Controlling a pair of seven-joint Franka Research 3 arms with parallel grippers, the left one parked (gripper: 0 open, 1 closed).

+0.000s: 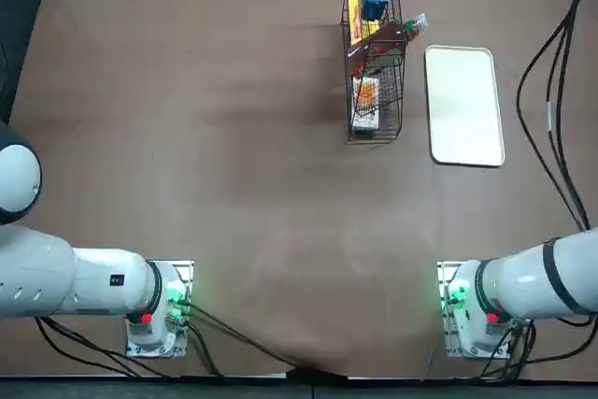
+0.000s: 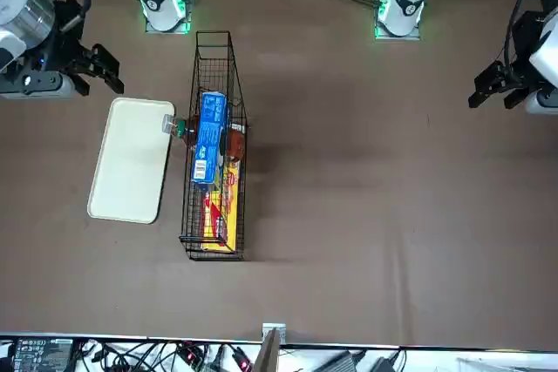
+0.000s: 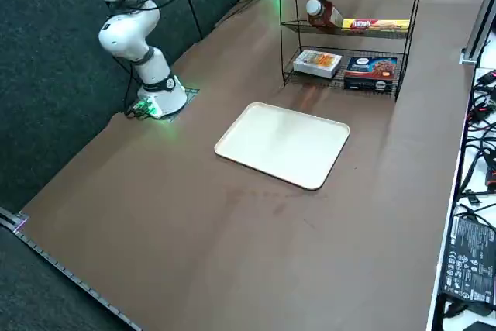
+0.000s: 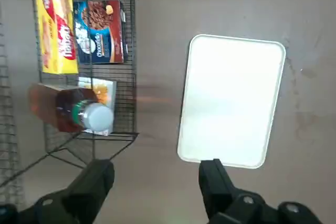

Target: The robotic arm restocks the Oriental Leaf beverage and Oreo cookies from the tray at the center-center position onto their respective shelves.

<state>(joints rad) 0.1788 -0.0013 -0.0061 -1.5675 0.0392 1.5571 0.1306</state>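
The white tray (image 1: pixel 464 105) lies bare beside the black wire shelves (image 1: pixel 374 53). The Oriental Leaf beverage (image 1: pixel 388 39), a bottle of reddish-brown tea, lies on a middle tier with its white cap (image 4: pixel 97 116) poking out toward the tray. The blue Oreo cookies (image 2: pixel 209 137) rest on the top tier. My right gripper (image 4: pixel 155 177) hovers above the table, back from the tray's near end, open with nothing between its fingers. In the front view the right gripper (image 2: pixel 96 74) sits beyond the tray's far corner.
The shelves also hold a yellow snack packet (image 4: pixel 55 24), a dark blue chocolate cookie box (image 4: pixel 100 30) and a small white packet (image 3: pixel 316 62). Black cables (image 1: pixel 551 91) trail along the table's right edge. The right arm's base (image 1: pixel 476 310) stands at the near edge.
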